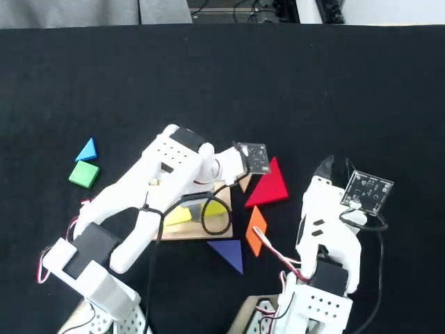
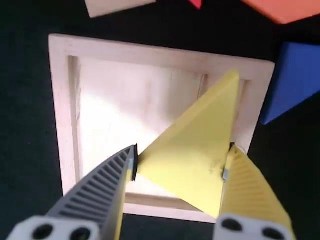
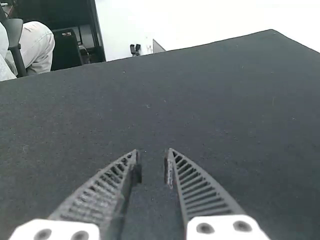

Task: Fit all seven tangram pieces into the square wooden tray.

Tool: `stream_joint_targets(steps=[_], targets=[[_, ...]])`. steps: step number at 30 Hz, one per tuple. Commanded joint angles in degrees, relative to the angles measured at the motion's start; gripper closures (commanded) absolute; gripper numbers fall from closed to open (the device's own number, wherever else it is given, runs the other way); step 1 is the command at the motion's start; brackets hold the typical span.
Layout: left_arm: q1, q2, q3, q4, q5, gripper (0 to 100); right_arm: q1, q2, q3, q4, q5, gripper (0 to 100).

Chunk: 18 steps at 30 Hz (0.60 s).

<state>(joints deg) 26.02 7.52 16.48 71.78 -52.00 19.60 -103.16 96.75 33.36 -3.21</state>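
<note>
- In the high view, the square wooden tray (image 1: pixel 182 233) is seen near the middle of the black desk (image 1: pixel 208 83). It is largely covered by the left arm (image 1: pixel 167 174), which is stretched over it.
- A red triangle (image 1: pixel 270 184), an orange parallelogram (image 1: pixel 256 229) and a dark blue triangle (image 1: pixel 229 252) are set close beside the tray. A green square (image 1: pixel 84 174) and a light blue triangle (image 1: pixel 87 149) lie just beside each other, well apart on the tray's other side.
- The right arm (image 1: pixel 327 223) is placed beyond the orange parallelogram, apart from every piece. The far half of the desk is left open up to its far edge.
- In the left wrist view, the left claw (image 2: pixel 180 165) is clamped on a yellow triangle (image 2: pixel 195 140), which is held tilted over the tray. Its far corner is seen over the rim next to the dark blue triangle. Whether it touches the tray's floor cannot be told.
- A pale wooden piece (image 2: pixel 115 6) is seen just beyond the tray's far rim.
- In the right wrist view, the right claw (image 3: pixel 151 167) is held raised over bare desk, its fingers slightly apart with nothing gripped. Open desk is seen ahead up to its edge.
</note>
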Motion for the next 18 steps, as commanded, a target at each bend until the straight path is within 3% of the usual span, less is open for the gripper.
stream_joint_targets(steps=[1,18], targets=[[1.1,-2.5,2.2,1.2,-5.5,85,0.5,-5.2,-0.2,-1.0,-0.5,90.2],[0.6,-2.6,3.6,1.2,-7.2,85,0.4,-5.2,-0.2,-1.0,-0.5,90.0]])
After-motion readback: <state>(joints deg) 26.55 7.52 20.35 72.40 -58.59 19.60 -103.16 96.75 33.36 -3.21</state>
